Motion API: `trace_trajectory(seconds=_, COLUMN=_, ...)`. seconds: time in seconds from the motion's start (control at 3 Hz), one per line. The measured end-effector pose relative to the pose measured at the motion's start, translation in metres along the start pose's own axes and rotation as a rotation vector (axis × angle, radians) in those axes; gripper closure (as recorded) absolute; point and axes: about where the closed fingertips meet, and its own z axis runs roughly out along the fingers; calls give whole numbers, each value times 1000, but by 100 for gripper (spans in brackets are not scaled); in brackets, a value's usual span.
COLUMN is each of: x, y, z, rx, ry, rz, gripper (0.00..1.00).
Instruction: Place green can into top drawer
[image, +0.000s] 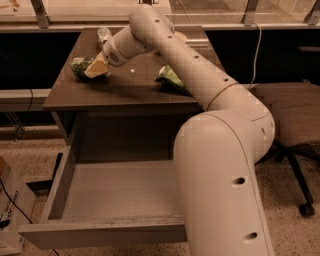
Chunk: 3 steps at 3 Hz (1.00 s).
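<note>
We have the top drawer (115, 192) pulled well out in the lower left of the frame. Its grey floor faces up, which lets a can be lowered in from above. The green can (77, 66) is not in it yet. It rests on the brown desk (125, 90) in the upper left of the frame, near the desk's left edge.

Our arm reaches from the lower right up across the desk, so the gripper (96, 68) ends right at the can. The pale jaws lie against the can's right side and cover part of it, and the rest of the can shows to their left. We cannot tell whether the jaws are open or closed on it.

A light green chip bag (169, 77) lies well apart, toward the middle of the desk. A silvery object (103, 34) stands by the back edge. Neither one concerns us.
</note>
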Motion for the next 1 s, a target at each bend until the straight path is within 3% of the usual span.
trace_trajectory(seconds=0.33, x=1, y=14, z=-26, rx=22, ry=-17, rz=7, gripper=87)
trace_trajectory(seconds=0.67, x=-1, y=43, z=-61, rx=30, ry=-95, rz=-10, gripper=100)
trace_trajectory(seconds=1.0, x=25, y=104, z=-81, rx=-54, ry=-165, rz=-64, gripper=100)
